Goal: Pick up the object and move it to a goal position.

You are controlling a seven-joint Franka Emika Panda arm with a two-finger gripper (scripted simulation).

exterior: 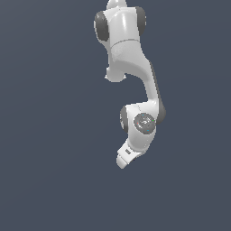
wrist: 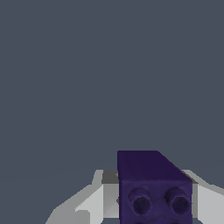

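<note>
Nothing else stands around the white arm (exterior: 133, 76) in the exterior view, only a flat slate-grey backdrop, and no obstacle shows near the gripper (exterior: 122, 161), whose tips are too small there to tell apart. In the wrist view the dark purple cube (wrist: 154, 188) sits between the pale fingers (wrist: 94, 199), which flank it closely on both sides and look clamped on it, though its lower part is cut off by the frame edge. The cube is matte, sharp-edged, with two round studs on its near face; the fingers are smooth and angular.
</note>
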